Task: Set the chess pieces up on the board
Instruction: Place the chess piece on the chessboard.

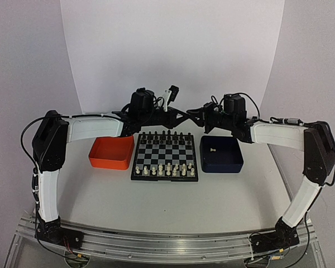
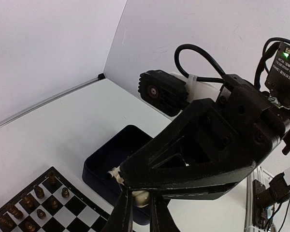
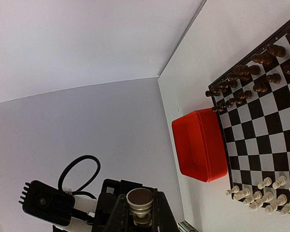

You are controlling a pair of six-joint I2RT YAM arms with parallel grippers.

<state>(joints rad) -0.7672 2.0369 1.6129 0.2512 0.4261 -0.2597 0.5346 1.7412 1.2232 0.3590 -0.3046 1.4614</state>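
Two arms: they meet tip to tip in the air over the far edge of the board [image 1: 166, 152], between the orange tray [image 1: 110, 153] and the blue tray [image 1: 234, 161].
State of right jaws: clenched on one cream chess piece [image 3: 139, 198], whose round felt base faces the right wrist camera.
State of left jaws: clenched. A cream shape sits between their tips in the left wrist view. It is most likely that same piece, though the right arm's black body hides much of it.
Other cream pieces [image 1: 166, 167]: they stand in the two near rows of the board, with some squares unfilled. One more [image 1: 212, 149] lies in the blue tray.
Dark pieces [image 1: 164, 135]: they are lined along the far rows, close under the meeting point.
Step, as I judge it: a hand-over, with both sides holding at once.
Risk, early letting go: if one side opens before the other grips firmly, the tiny piece drops, may knock over dark pieces, and may roll across the desk [image 1: 156, 201].
Risk, pulling apart: if both stay clenched while the arms separate, the piece may twist or pop out.
Risk, tilt: a piece gripped askew may not stand when set down.
Risk, crowding: neighbours in the near rows stand close, so wide fingers could topple them.
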